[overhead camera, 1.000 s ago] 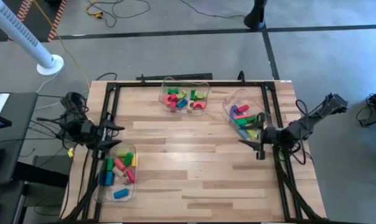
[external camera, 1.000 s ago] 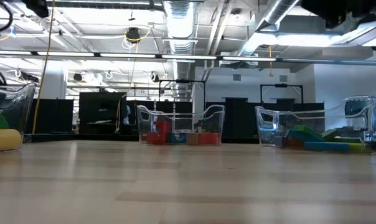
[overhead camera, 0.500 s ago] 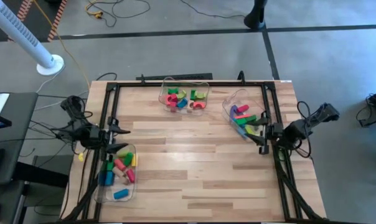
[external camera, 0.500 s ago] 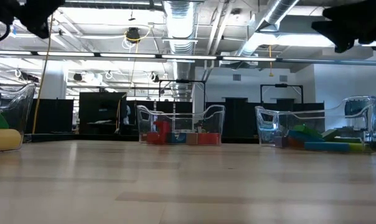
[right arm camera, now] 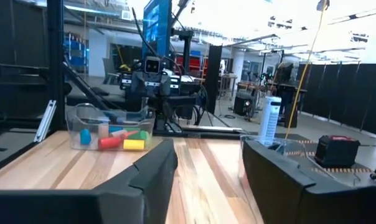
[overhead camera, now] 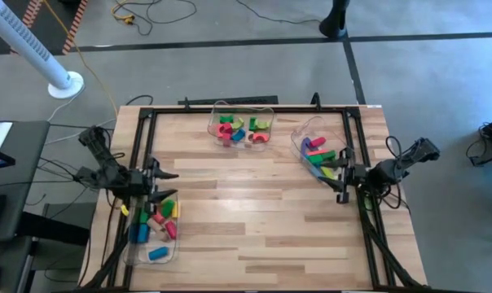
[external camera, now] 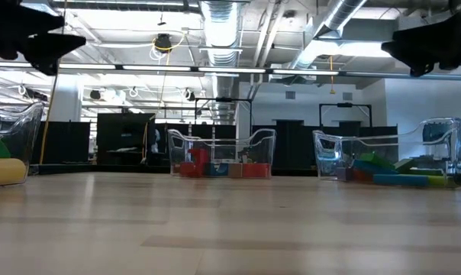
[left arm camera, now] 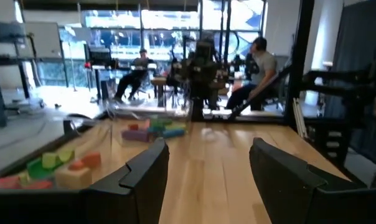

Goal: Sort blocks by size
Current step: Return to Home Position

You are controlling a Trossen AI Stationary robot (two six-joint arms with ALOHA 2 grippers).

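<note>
- The left gripper (overhead camera: 165, 185) hung raised at the table's left edge, over one end of the left bin (overhead camera: 172, 244). Its fingers (left arm camera: 147, 174) were about half open, and they held and touched nothing.
- The right gripper (overhead camera: 341, 184) hung raised at the right edge, just beside the right bin (overhead camera: 298, 138). It too was about half open and empty.
- The blocks (overhead camera: 153, 218) lay inside the left bin, the middle bin (overhead camera: 214, 114) and the right bin.

The blocks (overhead camera: 226, 129) lie in three bins (overhead camera: 244, 104) on the table (overhead camera: 246, 212): left-front, back-middle, back-right.
</note>
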